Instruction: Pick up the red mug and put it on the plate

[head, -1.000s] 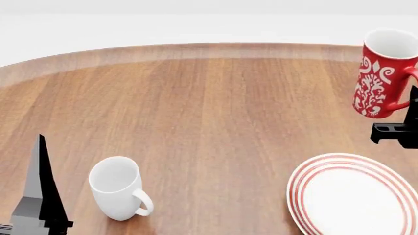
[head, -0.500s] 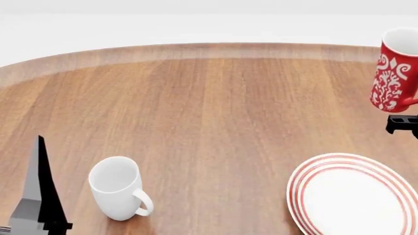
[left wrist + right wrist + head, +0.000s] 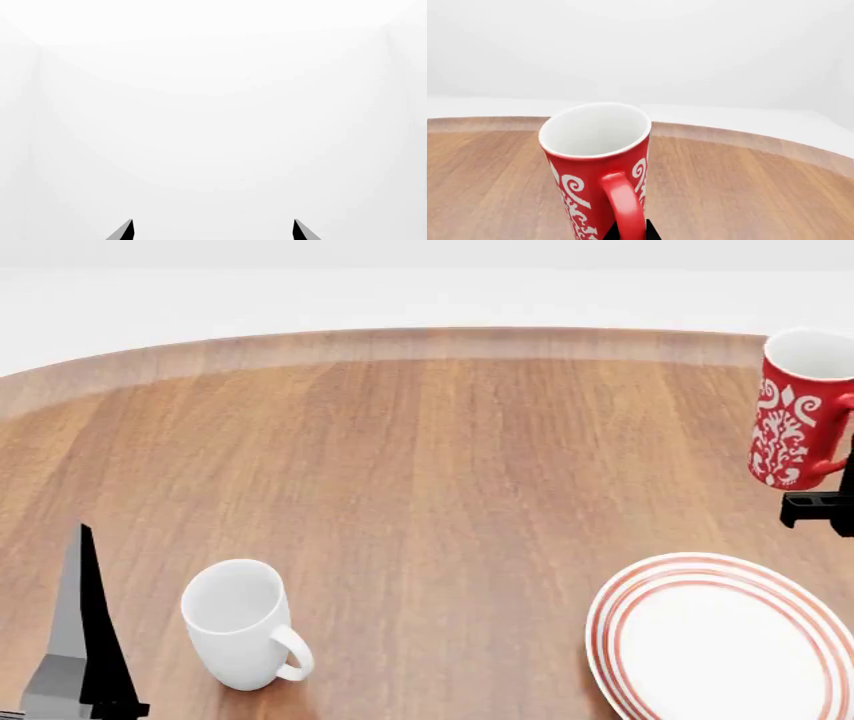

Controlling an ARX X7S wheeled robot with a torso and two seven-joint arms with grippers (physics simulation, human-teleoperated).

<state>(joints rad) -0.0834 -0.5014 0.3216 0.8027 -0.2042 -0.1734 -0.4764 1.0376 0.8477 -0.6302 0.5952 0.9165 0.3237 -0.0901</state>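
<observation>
The red mug [image 3: 801, 408] hangs clear of the tabletop [image 3: 441, 470], upright with only a slight tilt, above the tabletop's right edge and toward its far side. The right gripper [image 3: 830, 502], mostly cut off by the picture's right margin, holds it by the handle. In the right wrist view the handle of the mug [image 3: 602, 165] runs down to the dark jaw tips at the picture's lower margin, which stand closed on it. Compared with half a second ago, the mug sits lower and a little further in from the right edge; a second ago it was further in still, so the carry has swung out and is now coming back. The plate [image 3: 721, 640] lies flat at the near right corner, bare, nearer to the robot than the mug and well apart from it. Judged from this, the lift is done and the transfer is under way: the mug must come toward the near edge and descend onto the plate's centre. The white mug [image 3: 240, 625] stands near the near left corner, away from that path. The left gripper [image 3: 212, 231] shows two tips set wide apart, holding nothing.
</observation>
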